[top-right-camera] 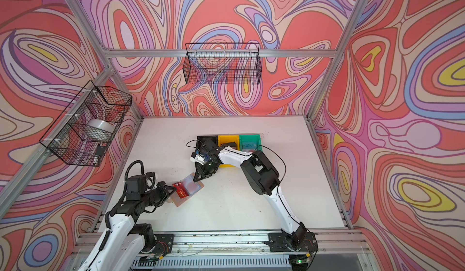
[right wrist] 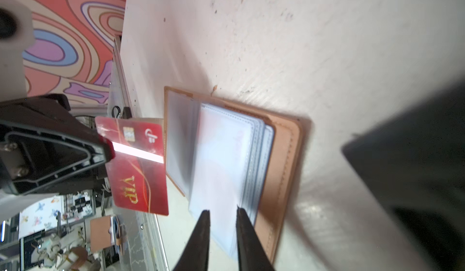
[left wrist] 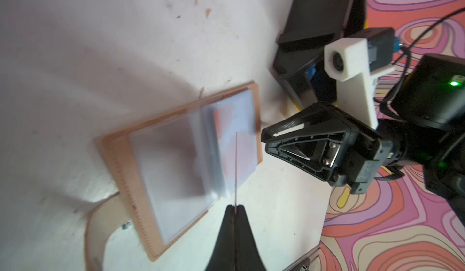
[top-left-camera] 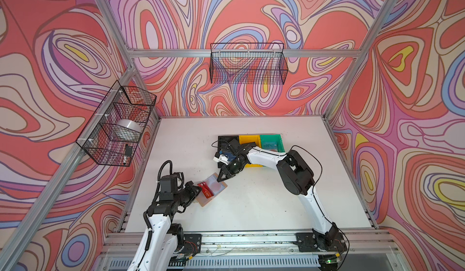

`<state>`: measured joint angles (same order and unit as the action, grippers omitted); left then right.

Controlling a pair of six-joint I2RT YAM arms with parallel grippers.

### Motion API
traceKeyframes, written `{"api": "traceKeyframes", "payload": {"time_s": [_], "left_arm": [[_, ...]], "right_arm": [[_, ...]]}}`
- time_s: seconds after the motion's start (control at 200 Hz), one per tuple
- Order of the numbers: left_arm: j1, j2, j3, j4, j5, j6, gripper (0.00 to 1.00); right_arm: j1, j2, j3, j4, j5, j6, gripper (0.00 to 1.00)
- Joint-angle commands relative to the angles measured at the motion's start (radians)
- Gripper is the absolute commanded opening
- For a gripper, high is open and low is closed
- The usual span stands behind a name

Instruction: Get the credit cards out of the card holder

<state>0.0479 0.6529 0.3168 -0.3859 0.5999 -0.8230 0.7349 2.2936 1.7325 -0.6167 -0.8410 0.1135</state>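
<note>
Risk first: your left gripper (right wrist: 108,145) was pressed together on one long edge of the thin red plastic card with gold "VIP" lettering (right wrist: 138,166). Most of the card stuck out past the pads. I judged that a fast swing, or a brush against the table, could twist it out of so narrow a bite. The card was out of the sleeves and raised over the small tan leather-like booklet card holder (right wrist: 284,156); touching or not, I couldn't tell. The holder lay open on the white tabletop (top-left-camera: 251,207) between your two arms. Second risk: the jaws of your right gripper (right wrist: 221,213) stood slightly parted at the fanned clear plastic sleeve pages (right wrist: 221,156), gripping nothing I could make out. The pages were blurred and the holder was not pinned, so it could slide or flop closed on your next reach in. A reddish shape (left wrist: 218,121) showed through one sleeve, too blurred to call; if it was a card, work remained. Pose: the left arm was low and reached inward from the near left, wrist tilted partly down. The right arm arched across from the near right with its elbow high and wrist pitched down, fingertips at the holder's far edge. A row of black, yellow and green plastic bins (top-left-camera: 247,139) sat behind it.
</note>
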Motion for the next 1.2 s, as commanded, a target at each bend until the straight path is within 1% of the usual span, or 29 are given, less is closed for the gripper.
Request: {"api": "traceKeyframes", "payload": {"time_s": [0.0,0.085,0.185,0.285,0.386,0.566,0.676,0.846,0.982,1.072,1.197], "left_arm": [[0.007,-0.027,0.001,0.141,0.102,-0.025,0.0],[0.007,-0.014,-0.042,0.309,0.18,-0.105,0.0],[0.008,0.024,-0.091,0.497,0.23,-0.185,0.0],[0.008,0.065,-0.115,0.602,0.25,-0.208,0.0],[0.007,0.083,-0.132,0.681,0.251,-0.228,0.0],[0.007,0.085,-0.145,0.752,0.219,-0.249,0.0],[0.008,0.085,-0.148,0.757,0.21,-0.253,0.0],[0.007,0.088,-0.163,0.769,0.201,-0.259,0.0],[0.008,0.089,-0.17,0.769,0.192,-0.259,0.0],[0.008,0.099,-0.173,0.769,0.195,-0.255,0.0],[0.007,0.109,-0.184,0.78,0.192,-0.259,0.0]], "right_arm": [[-0.019,-0.108,-0.014,-0.026,0.002,-0.023,0.3],[-0.028,-0.118,-0.013,-0.054,-0.046,-0.04,0.33],[-0.03,-0.112,-0.014,-0.067,-0.138,-0.058,0.35],[-0.029,-0.103,-0.024,-0.06,-0.206,-0.055,0.35],[-0.03,-0.104,-0.047,-0.028,-0.229,-0.036,0.35],[-0.029,-0.099,-0.072,0.004,-0.258,-0.019,0.35],[-0.029,-0.1,-0.085,0.029,-0.272,-0.007,0.35],[-0.029,-0.106,-0.11,0.105,-0.313,0.041,0.35],[-0.028,-0.109,-0.13,0.192,-0.361,0.101,0.34],[-0.028,-0.112,-0.144,0.249,-0.377,0.141,0.31],[-0.028,-0.109,-0.142,0.289,-0.402,0.174,0.19]]}}
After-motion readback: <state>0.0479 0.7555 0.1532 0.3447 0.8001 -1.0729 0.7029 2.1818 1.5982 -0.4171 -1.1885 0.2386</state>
